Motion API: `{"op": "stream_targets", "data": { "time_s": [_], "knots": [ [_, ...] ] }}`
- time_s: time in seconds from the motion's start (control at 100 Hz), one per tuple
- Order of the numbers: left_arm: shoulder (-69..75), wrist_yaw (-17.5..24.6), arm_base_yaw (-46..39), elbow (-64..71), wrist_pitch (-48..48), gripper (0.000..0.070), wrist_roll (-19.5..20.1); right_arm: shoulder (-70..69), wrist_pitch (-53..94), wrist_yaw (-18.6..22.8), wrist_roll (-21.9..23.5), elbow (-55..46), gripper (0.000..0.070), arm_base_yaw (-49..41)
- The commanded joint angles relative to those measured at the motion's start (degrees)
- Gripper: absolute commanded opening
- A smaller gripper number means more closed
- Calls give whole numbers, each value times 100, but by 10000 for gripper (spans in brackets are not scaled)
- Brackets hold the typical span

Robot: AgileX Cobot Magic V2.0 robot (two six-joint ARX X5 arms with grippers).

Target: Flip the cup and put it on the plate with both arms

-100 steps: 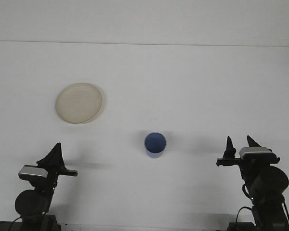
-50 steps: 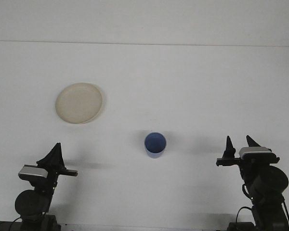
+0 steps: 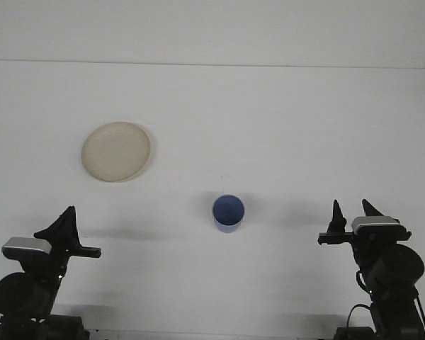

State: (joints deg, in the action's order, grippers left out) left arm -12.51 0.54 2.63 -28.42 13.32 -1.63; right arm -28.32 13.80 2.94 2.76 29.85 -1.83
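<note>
while the blue cup sits on the white table a little right of centre, both arms wait at the near edge, well apart from it. the cup is seen from above and its round top face looks flat blue; whether that is its base or its mouth cannot be told from this view. the right gripper stands near and to the right of the cup, its two dark fingers pointing away toward the far side with a clear gap between them, holding nothing. the left gripper sits near and to the left of the cup, in the near left corner; its fingers are closed together into one dark wedge. the cream plate lies flat to the far left of the cup, well apart from it, and farther out than the left gripper. bare white surface runs between the cup and each gripper, between the cup and the plate, and across the far part of the table up to the pale line of its far edge.
</note>
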Motion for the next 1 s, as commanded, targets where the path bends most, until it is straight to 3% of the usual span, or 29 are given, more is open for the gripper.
{"op": "stream_targets", "data": {
  "time_s": [0.0,0.39,0.8,0.86,0.99],
  "knots": [
    [-494,-9,-4,-636,564,11,-94,-17,-81,2,15,59,435,-13],
    [-3386,-9,0,-3484,3565,11,-26,-17,-79,2,15,59,435,-13],
    [-3941,-9,0,-3689,3351,25,-61,-15,-81,0,15,59,435,-13],
    [-3939,-11,0,-3689,3357,100,-68,-15,-81,0,15,59,435,-13],
    [-3939,-9,0,-3689,3383,390,-98,-15,-81,2,15,59,435,-13]
  ]
}}
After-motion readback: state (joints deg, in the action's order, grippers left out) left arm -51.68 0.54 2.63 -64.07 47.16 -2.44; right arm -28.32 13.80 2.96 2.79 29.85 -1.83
